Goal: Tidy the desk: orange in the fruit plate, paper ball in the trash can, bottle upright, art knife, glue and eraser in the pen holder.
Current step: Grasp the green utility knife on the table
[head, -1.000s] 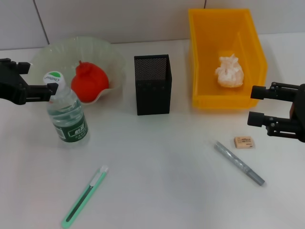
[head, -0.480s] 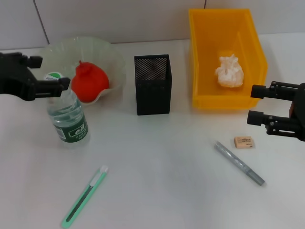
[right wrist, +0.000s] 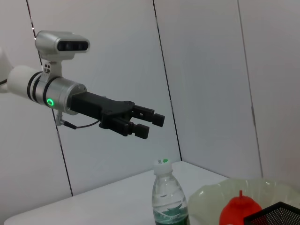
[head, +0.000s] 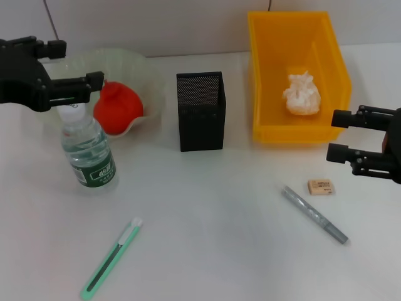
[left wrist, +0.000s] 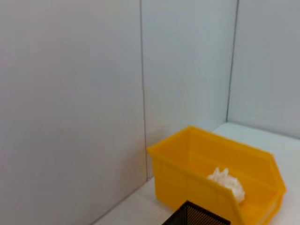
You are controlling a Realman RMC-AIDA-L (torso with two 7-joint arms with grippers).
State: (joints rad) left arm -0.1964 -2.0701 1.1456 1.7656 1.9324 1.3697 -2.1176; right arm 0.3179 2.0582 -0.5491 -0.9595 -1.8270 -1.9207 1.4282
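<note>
The left gripper hangs in the air with its black fingers apart and empty, directly above the white cap of the clear plastic water bottle. That bottle stands upright on the white desk below it, apart from the fingers, so the bottle step looks done. Just beyond sits the orange in the translucent ruffled fruit plate. Further off are the black mesh pen holder and the yellow plastic bin holding the crumpled white paper ball. The right gripper waits, fingers parted, near the small tan eraser and grey glue stick. The green art knife lies nearer the left gripper; picking up one of these three seems next.
</note>
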